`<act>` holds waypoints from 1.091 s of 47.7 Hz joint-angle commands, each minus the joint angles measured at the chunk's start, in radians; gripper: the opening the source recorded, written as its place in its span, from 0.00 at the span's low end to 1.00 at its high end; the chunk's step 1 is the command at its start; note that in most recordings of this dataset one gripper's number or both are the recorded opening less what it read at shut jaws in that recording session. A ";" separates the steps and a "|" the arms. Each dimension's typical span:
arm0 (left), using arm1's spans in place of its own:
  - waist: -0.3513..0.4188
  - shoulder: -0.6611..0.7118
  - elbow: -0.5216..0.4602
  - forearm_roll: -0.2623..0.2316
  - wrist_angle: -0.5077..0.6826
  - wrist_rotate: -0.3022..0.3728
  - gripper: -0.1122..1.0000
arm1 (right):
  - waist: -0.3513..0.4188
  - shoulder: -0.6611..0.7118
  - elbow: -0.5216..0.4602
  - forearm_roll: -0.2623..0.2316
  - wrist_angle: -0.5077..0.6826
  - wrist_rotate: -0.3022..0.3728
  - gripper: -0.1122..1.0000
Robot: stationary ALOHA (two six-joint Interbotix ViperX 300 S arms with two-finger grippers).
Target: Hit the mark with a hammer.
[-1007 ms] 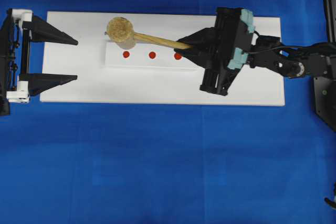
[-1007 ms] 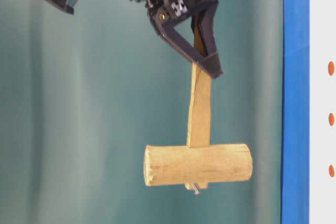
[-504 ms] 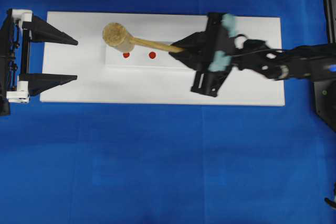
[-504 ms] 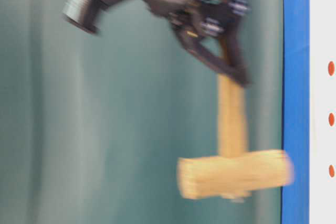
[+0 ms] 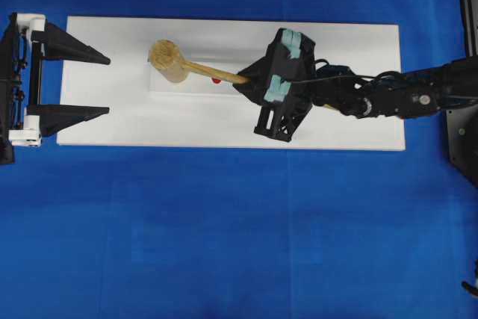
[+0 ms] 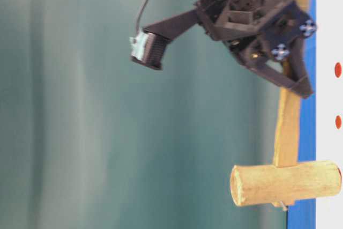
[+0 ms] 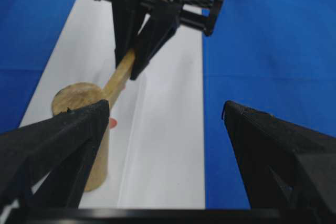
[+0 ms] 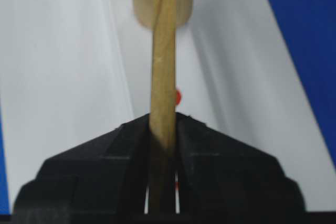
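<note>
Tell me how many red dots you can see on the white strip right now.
1 in the overhead view: a red dot peeking from beneath the hammer handle. Others may be hidden under the hammer and the right end effector.

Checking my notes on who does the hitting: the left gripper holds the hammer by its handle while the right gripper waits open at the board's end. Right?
Sides are swapped. In the overhead view the right gripper is shut on the hammer handle, and the left gripper waits open at the board's end.

You see a blue table surface [image 5: 224, 244] filling the frame; a white board [image 5: 149, 128] lies across its upper half, carrying a raised white strip [image 5: 194, 87] with red dots.
</note>
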 commanded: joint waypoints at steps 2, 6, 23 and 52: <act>0.002 -0.003 -0.008 0.000 -0.005 0.000 0.89 | 0.000 -0.074 -0.009 0.000 -0.002 0.000 0.12; 0.002 -0.003 -0.006 0.000 -0.003 0.000 0.89 | 0.002 -0.138 0.003 0.000 0.002 -0.003 0.12; 0.002 -0.009 -0.005 0.000 -0.005 -0.002 0.88 | 0.014 -0.374 0.147 0.000 0.002 0.002 0.12; 0.002 -0.011 -0.005 0.000 -0.005 -0.002 0.88 | 0.023 -0.167 0.179 0.032 0.040 0.028 0.12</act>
